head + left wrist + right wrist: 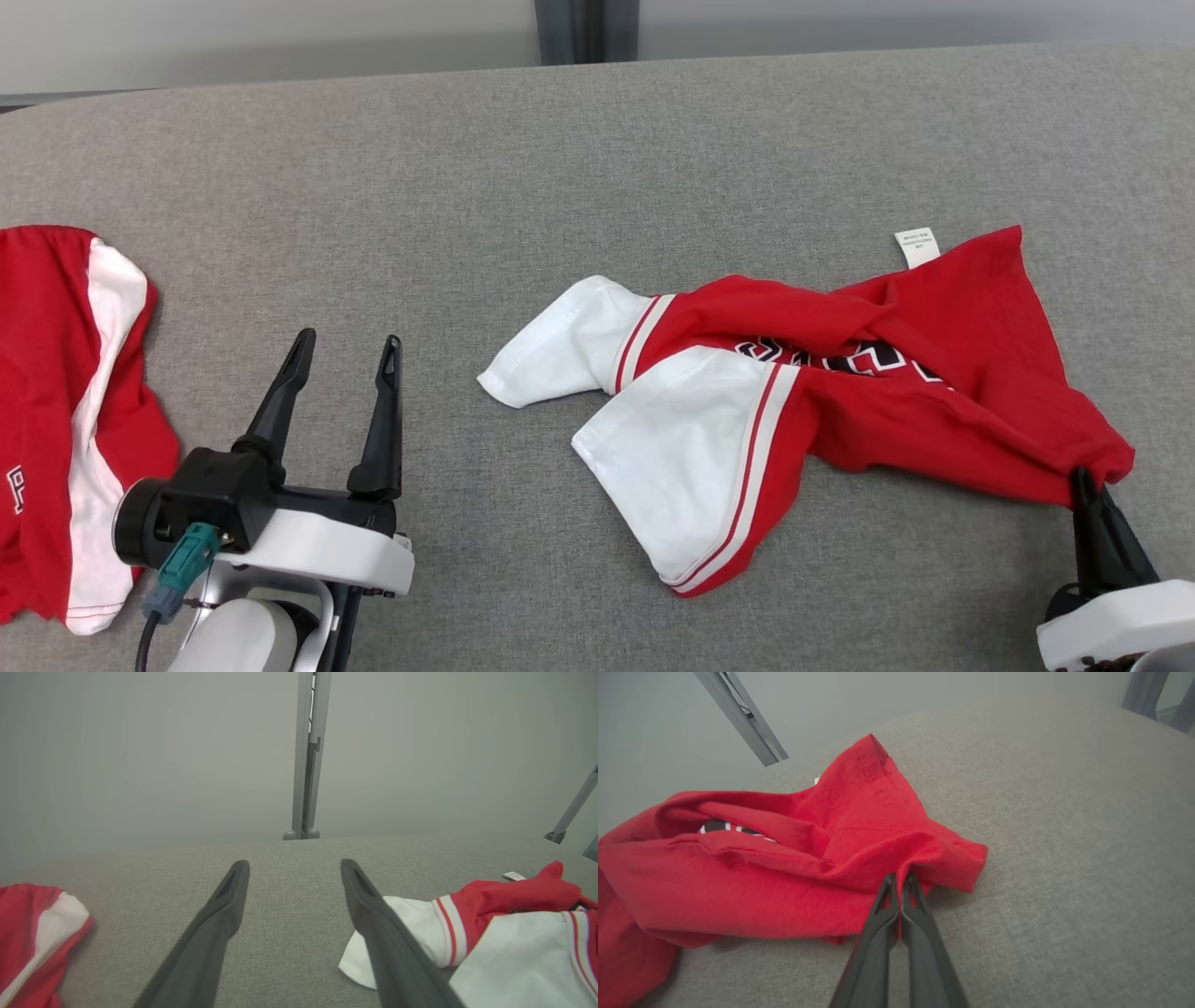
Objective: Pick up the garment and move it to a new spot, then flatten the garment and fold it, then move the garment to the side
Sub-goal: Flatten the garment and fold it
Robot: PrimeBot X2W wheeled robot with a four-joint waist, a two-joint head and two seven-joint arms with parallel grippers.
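1. Grey woven fabric (597, 159) covers the whole work surface, with a pale wall and a grey metal post (583, 28) behind its far edge.
2. The garment (934, 411), a red shirt with white sleeves and red-striped cuffs, lies crumpled on the right half of the surface. Its body is bunched and twisted, so the dark, white-edged lettering shows only in part among the folds.
3. Both sleeves point toward the middle of the surface. The far sleeve (560, 345) lies flat, and the near sleeve (681, 448) spreads toward the robot.
4. A white care label (917, 246) sticks out from the far edge of the red body.
5. The right gripper (900, 879) has its two dark fingers pressed together on a fold of red cloth at the garment's near right corner. The fabric puckers where it is pinched.
6. The left gripper (347, 341) stands over bare fabric to the left of the sleeves. Its fingers are spread wide, hold nothing and are apart from the garment.
7. A second garment (56, 392), also red and white, lies at the far left edge, well apart from the first.
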